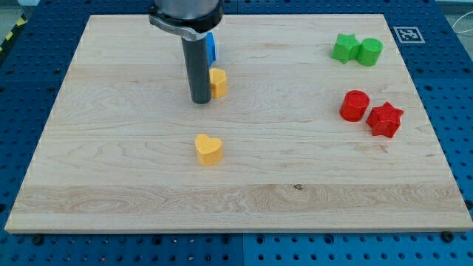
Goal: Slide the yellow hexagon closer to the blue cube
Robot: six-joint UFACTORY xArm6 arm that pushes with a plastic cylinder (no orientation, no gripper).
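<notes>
2 yellow, 2 green, 2 red blocks, 1 blue cube point(211, 46). Yellow hexagon point(218, 82) sits just near of the cube, right of my tip point(201, 100), seemingly touching. No pincer fitted.

No readable words, numbers or brand names are shown. Only one sign is seen: a black-and-white square fiducial marker point(407, 34), placed on the blue perforated surface point(451, 66) beside the board's corner, far toward the view's right of my tip point(201, 100) and higher up.
</notes>
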